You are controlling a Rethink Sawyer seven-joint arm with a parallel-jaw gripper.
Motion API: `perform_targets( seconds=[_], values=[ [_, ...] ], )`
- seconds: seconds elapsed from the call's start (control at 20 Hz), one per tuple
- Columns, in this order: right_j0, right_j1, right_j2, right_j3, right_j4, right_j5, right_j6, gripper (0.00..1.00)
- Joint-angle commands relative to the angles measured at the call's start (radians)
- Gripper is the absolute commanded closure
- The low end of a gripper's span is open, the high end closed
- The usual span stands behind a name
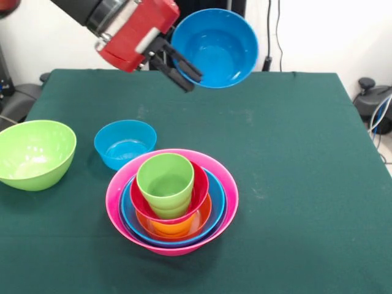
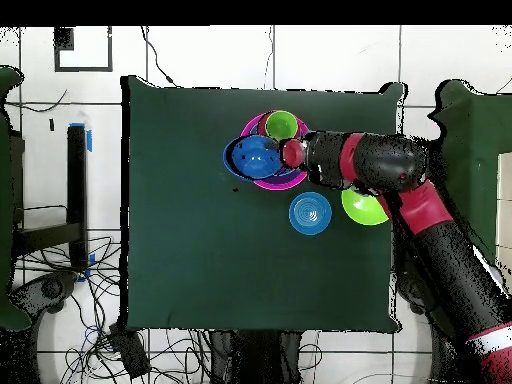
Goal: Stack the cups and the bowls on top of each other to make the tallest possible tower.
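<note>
The end effector (image 1: 182, 68) grips a blue bowl (image 1: 215, 47) (tilted) above the tower (image 1: 172, 200).

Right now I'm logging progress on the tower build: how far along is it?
Partly done. The tower already nests a lime green cup, a red-pink bowl, an orange piece and a blue bowl inside the big pink bowl. In hand: the gripper holds a blue bowl by its rim, raised above the table. Left: a small sky blue bowl and a lime green bowl sit loose on the green cloth.
</note>
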Motion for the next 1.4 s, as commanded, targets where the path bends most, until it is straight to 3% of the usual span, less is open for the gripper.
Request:
perform_targets(
  seconds=[0.05,0.6,0.95,1.4],
  values=[
    [0.027,0.108,0.055,-0.054,0.004,0.070,-0.063,1.00],
    [-0.029,0.206,0.150,-0.152,-0.086,0.122,-0.268,1.00],
    [-0.103,0.258,0.288,-0.192,-0.200,0.120,-0.447,1.00],
    [-0.087,0.309,0.366,-0.280,-0.249,0.240,-0.575,1.00]
  ],
)
